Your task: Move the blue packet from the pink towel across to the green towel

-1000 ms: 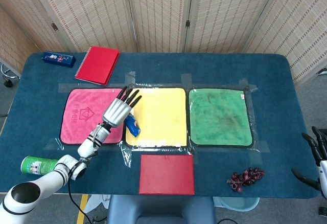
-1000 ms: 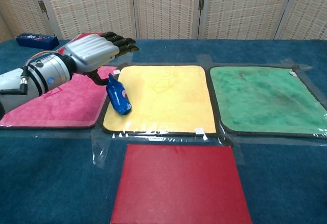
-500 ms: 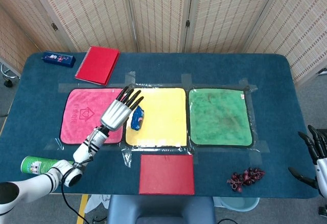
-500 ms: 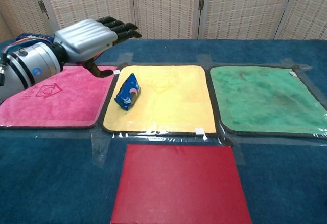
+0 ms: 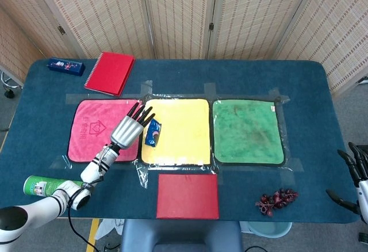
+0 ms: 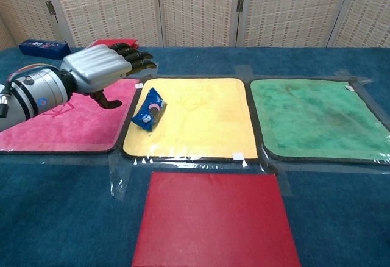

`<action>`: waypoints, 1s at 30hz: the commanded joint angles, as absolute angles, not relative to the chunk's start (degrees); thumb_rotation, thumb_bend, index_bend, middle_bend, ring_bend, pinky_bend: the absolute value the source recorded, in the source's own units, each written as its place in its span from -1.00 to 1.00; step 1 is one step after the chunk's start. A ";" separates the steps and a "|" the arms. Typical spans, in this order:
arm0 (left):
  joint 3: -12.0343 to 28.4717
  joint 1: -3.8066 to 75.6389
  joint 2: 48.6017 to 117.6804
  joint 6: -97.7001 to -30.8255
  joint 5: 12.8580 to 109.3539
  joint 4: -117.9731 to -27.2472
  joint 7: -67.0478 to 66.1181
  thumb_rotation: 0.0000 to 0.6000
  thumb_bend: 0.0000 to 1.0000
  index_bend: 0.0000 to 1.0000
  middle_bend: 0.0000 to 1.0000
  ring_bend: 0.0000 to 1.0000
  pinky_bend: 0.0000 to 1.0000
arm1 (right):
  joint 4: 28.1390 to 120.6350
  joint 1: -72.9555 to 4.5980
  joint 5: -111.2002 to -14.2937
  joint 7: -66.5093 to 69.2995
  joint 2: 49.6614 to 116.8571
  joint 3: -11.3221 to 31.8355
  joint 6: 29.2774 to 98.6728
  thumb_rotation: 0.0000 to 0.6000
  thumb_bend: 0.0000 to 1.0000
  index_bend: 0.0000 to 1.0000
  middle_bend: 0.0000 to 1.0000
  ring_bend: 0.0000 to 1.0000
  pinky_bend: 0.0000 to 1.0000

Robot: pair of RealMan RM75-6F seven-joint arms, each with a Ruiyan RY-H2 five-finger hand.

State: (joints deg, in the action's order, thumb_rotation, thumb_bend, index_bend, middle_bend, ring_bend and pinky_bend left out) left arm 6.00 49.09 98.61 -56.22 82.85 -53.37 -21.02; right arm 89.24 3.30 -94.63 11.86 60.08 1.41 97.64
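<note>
Blue packet [image 5: 152,133] [image 6: 149,110]: small, glossy, with a pinkish patch on its face whose print is too small to read. It lies flat at the left edge of the yellow towel [image 5: 183,128], long axis slightly tilted. Pink towel [image 5: 95,130] lies just left of it; green towel [image 5: 248,130] lies just right of the yellow one.

The left hand [image 6: 100,71] hovers empty with fingers [image 5: 140,113] extended and apart; the right hand [image 5: 357,174] is held well above table height, fingers spread.
</note>
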 commanded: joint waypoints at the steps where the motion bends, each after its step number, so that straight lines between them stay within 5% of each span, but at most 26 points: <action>1: 6.21 49.84 100.25 -55.08 82.38 -51.57 -21.01 1.00 -0.29 -0.91 -0.96 -1.00 -1.00 | 89.18 3.40 -94.57 11.93 60.01 1.37 97.72 1.00 -0.64 -0.80 -0.95 -0.95 -1.00; 14: 8.67 52.43 105.49 -51.18 79.02 -47.17 -22.87 1.00 -0.29 -0.92 -0.96 -1.00 -1.00 | 89.25 3.94 -94.44 12.42 59.31 1.33 98.34 1.00 -0.64 -0.80 -0.95 -0.95 -1.00; 30: 11.97 57.36 107.84 -52.01 78.68 -55.90 -28.41 1.00 -0.29 -0.92 -0.96 -1.00 -1.00 | 88.96 4.53 -94.46 12.83 59.30 1.38 99.20 1.00 -0.64 -0.80 -0.95 -0.95 -1.00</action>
State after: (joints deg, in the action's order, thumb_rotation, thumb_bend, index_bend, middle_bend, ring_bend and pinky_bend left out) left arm 11.34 56.74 107.67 -51.68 78.77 -54.92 -27.85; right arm 88.96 4.53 -94.46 12.83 59.30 1.38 99.20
